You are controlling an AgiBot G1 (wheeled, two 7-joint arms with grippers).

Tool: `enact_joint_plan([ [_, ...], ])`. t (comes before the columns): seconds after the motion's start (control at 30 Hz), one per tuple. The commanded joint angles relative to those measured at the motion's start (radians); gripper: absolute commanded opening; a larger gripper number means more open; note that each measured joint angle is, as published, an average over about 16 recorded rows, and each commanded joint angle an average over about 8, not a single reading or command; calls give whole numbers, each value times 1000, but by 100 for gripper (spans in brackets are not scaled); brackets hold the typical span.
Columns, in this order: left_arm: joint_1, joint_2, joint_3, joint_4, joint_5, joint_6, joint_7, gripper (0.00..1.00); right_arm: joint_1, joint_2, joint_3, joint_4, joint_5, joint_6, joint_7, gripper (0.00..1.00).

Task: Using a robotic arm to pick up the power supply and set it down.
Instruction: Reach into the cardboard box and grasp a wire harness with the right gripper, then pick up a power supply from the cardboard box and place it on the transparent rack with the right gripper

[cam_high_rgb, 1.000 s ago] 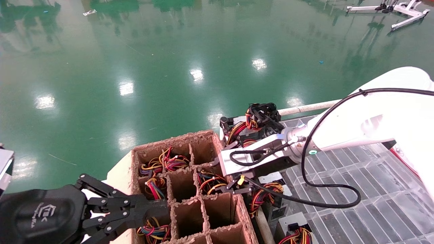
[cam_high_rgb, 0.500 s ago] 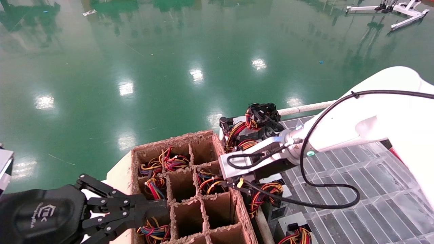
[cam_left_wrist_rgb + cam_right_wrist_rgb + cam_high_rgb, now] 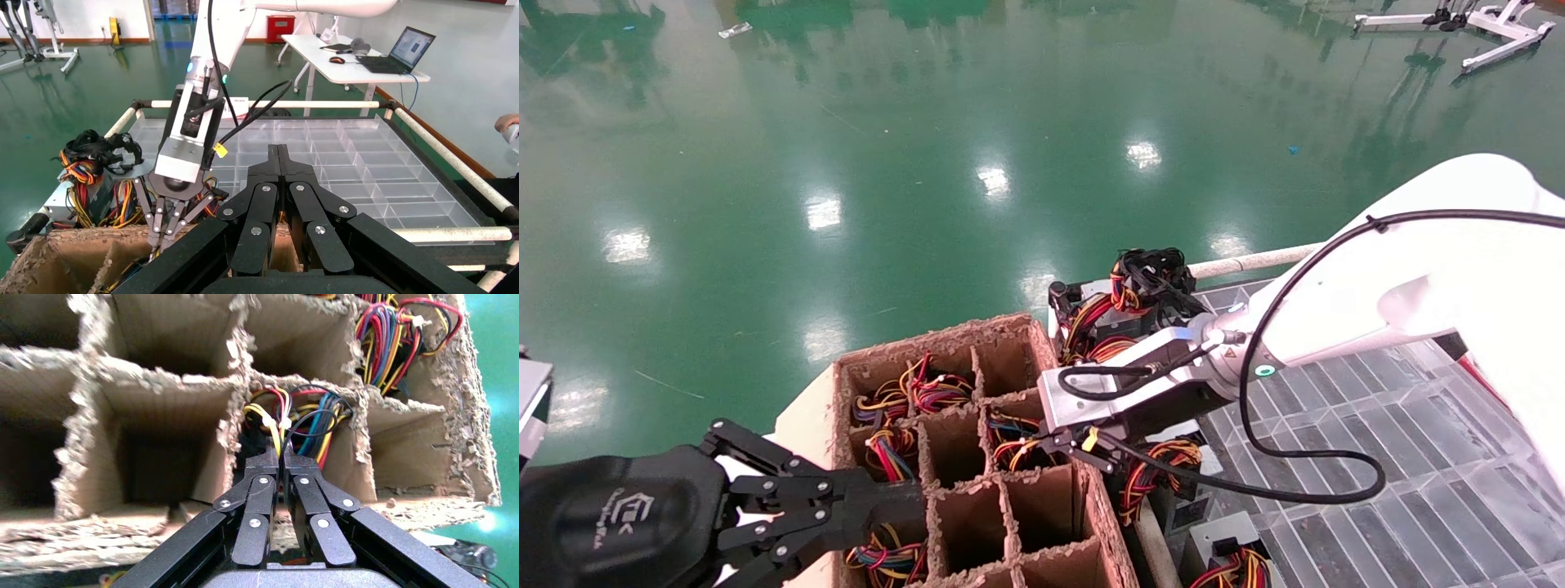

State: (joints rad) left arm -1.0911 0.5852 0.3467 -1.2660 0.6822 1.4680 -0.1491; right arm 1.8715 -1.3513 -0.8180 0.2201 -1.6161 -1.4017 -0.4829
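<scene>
The power supply (image 3: pixel 287 425) sits deep in a cell of the cardboard divider box (image 3: pixel 1050 523), only its wire tangle showing, at about 3 o'clock in the box in the head view. I expect a dense metal body under floppy, snag-prone leads, so wires alone look a poor hold; I'd rather reach the casing. My right gripper (image 3: pixel 280 454) has its fingers pressed together against the wire bundle. The left gripper (image 3: pixel 279 160) is parked at 8 o'clock, fingers together.
</scene>
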Motion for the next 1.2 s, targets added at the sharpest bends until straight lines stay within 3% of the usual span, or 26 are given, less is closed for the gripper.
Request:
enact_joint_plan([
  [0.03, 0, 0, 0, 0, 0, 0, 0, 97, 3, 1, -1, -4, 11, -13, 10, 0],
  [0.73, 0, 0, 0, 0, 0, 0, 0, 100, 154, 61, 45, -90, 103, -121, 53, 0],
  [1.2, 0, 0, 0, 0, 0, 0, 0, 100, 192, 107, 91, -85, 171, -132, 85, 0],
])
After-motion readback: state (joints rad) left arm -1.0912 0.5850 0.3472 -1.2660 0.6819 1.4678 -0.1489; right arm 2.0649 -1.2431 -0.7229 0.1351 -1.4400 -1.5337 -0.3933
